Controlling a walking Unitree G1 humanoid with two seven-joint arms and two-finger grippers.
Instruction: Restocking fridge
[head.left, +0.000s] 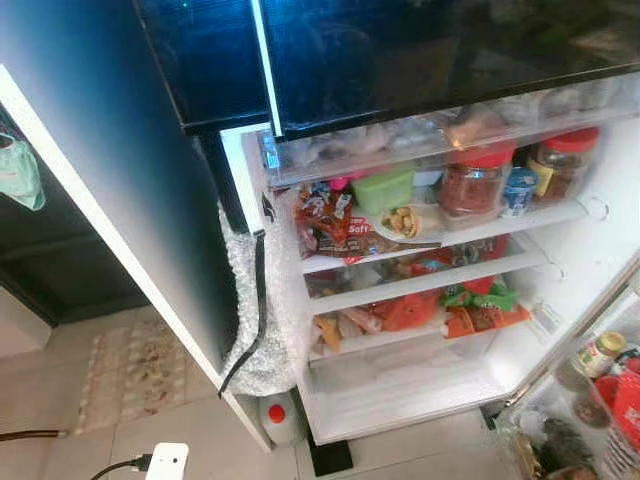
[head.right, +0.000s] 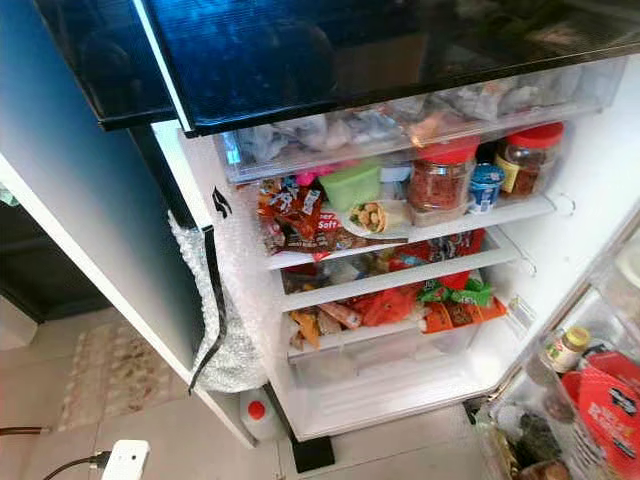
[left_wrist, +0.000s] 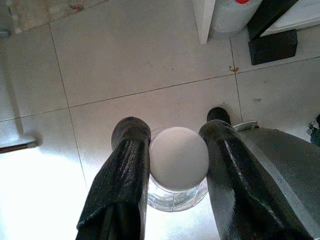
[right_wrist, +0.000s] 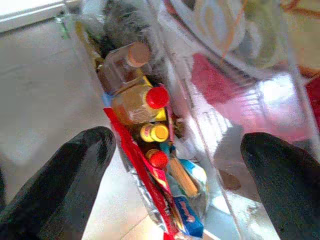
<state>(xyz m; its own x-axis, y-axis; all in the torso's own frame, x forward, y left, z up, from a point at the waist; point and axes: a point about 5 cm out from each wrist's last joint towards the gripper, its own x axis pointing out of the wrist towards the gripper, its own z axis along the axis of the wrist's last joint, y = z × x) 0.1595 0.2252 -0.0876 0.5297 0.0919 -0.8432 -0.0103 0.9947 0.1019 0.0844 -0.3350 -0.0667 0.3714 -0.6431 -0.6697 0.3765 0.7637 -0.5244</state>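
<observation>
Fridge (head.left: 560, 300) stands open, shelves packed. Left gripper (left_wrist: 175, 165) clenches a white-lidded glass jar (left_wrist: 178, 159) above floor tiles; right gripper (right_wrist: 175, 165) hangs released over door-bin bottles (right_wrist: 145, 100).

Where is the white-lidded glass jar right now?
The white-lidded glass jar is clamped between the left hand's two black fingers in the left wrist view, held above the tiled floor near the fridge's bottom corner.

The left pincer (left_wrist: 172, 170) points down at a slant, its two black fingers (left_wrist: 125, 175) closed against either side of a white-lidded jar (left_wrist: 178, 159). The right pincer (right_wrist: 175, 165) also points downward, its fingers (right_wrist: 75, 165) spread wide apart, gripping nothing
</observation>
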